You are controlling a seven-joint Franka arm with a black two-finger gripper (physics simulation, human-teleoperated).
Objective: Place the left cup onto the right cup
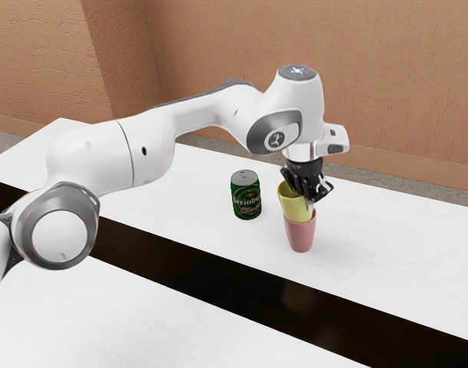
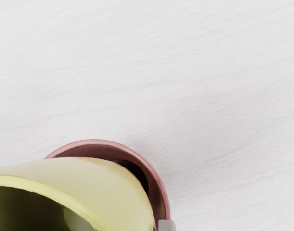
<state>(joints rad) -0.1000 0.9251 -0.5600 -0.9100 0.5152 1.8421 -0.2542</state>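
the arm (image 1: 142,146) i drive remotely wears glossy white rounded shells, a broad grey cap (image 1: 54,230) ringed in darker grey on its near joint, a grey disc (image 1: 275,132) with a small white mark near the wrist, a boxy white-and-grey flange (image 1: 333,142), and a black gripper (image 1: 311,188).

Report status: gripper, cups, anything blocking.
Gripper shut on yellow cup at its rim. Yellow cup tilted, base inside pink cup. Green can stands apart, not blocking.
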